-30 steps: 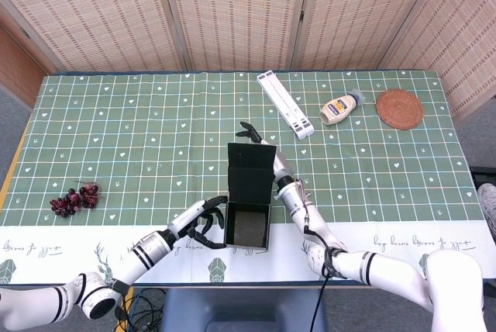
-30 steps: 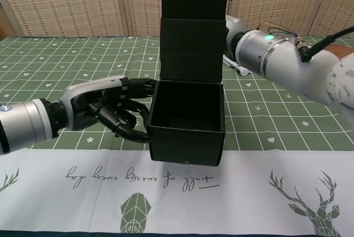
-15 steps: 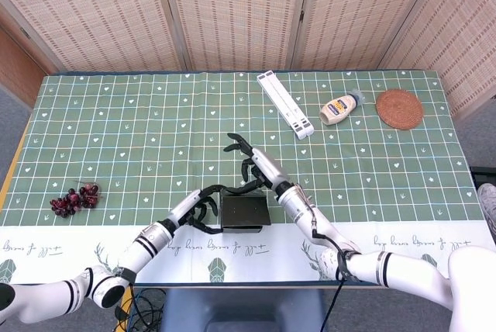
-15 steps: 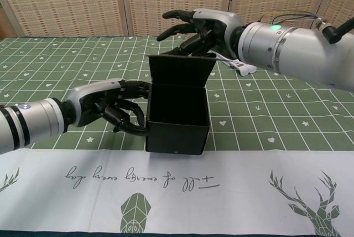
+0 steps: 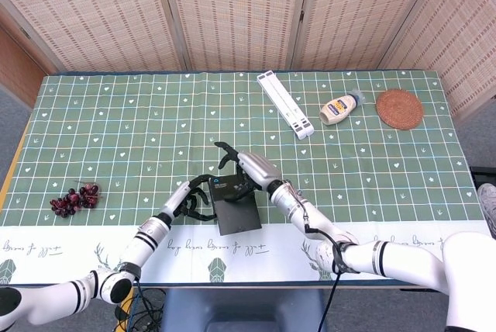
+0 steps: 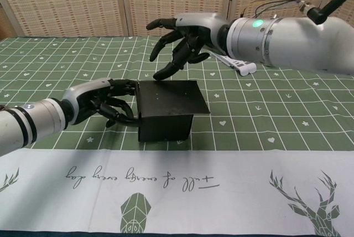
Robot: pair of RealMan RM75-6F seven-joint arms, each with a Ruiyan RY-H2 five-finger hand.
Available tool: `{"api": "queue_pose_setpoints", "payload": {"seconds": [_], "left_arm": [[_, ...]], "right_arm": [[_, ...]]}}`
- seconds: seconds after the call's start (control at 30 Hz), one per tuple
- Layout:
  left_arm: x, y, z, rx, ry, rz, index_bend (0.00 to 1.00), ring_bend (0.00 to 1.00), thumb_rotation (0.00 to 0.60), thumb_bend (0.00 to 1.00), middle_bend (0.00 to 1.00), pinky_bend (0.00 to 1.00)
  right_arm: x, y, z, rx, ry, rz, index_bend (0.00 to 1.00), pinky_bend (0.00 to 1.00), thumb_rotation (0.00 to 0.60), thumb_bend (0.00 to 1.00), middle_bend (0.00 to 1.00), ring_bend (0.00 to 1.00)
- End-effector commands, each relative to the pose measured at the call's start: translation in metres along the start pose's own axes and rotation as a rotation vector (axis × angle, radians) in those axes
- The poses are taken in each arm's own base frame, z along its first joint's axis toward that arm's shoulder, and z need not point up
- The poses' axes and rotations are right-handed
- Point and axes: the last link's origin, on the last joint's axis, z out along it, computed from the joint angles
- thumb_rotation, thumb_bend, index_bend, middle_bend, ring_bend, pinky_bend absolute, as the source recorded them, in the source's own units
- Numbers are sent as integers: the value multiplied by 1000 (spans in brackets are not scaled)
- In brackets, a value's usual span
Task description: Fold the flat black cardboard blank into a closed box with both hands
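Standing at the lower middle of the frame, the black box (image 5: 235, 205) rests on the green patterned tablecloth (image 5: 139, 130), close to the cloth's white printed border (image 6: 221, 181). Its lid lies down over the top, with the right edge of the lid jutting out past the box wall in the chest view.

Left hand (image 6: 108, 101): placed against the left side wall of the box, fingers (image 6: 119, 116) curled and touching that wall; it braces the box rather than enclosing it.

Right hand (image 6: 185, 40): positioned above the rear of the lid, fingers spread apart and bent downward. One fingertip (image 6: 160, 75) reaches down to the lid's back edge; whether it actually touches cannot be told from either view. Nothing is held in this hand.

Other items noted on the table: a bunch of dark grapes (image 5: 74, 198) at the left edge of the frame; a white folded stand (image 5: 285, 104) at upper middle; a squeeze bottle (image 5: 341, 107) lying on its side to the right of it; a round woven coaster (image 5: 399, 108) at upper right. All four lie well apart from the box.
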Motion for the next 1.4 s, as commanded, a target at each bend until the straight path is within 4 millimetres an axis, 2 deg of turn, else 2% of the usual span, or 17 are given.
{"api": "queue_pose_setpoints", "payload": {"seconds": [0.03,0.57,0.87,1.1,1.23,1.4], "left_arm": [[-1,-1,0,8,23,-9,291,481,600,63,357,764],[-10,0,2,41,137,-15,268,482,600,63,356,775],[-12,4,-1,48,148,-22,214,480,600,63,347,777],[-11,7,-4,43,94,11,6,424,600,63,156,776],[-10,10,-4,41,71,25,0,377,600,63,59,776],[-8,13,-8,30,40,70,0,321,600,63,0,761]], "right_arm": [[-2,-1,0,5,-1,-80,0,1000,600,0,324,694],[-7,-5,-2,33,-41,-409,1,1000,600,0,303,703],[-17,-2,-3,45,-51,-564,1,1000,600,0,278,703],[-21,2,-3,41,-49,-609,1,1000,600,0,271,703],[-23,3,-5,46,-51,-638,3,1000,600,0,269,703],[-25,8,-8,49,-49,-703,17,1000,600,0,269,703]]}}
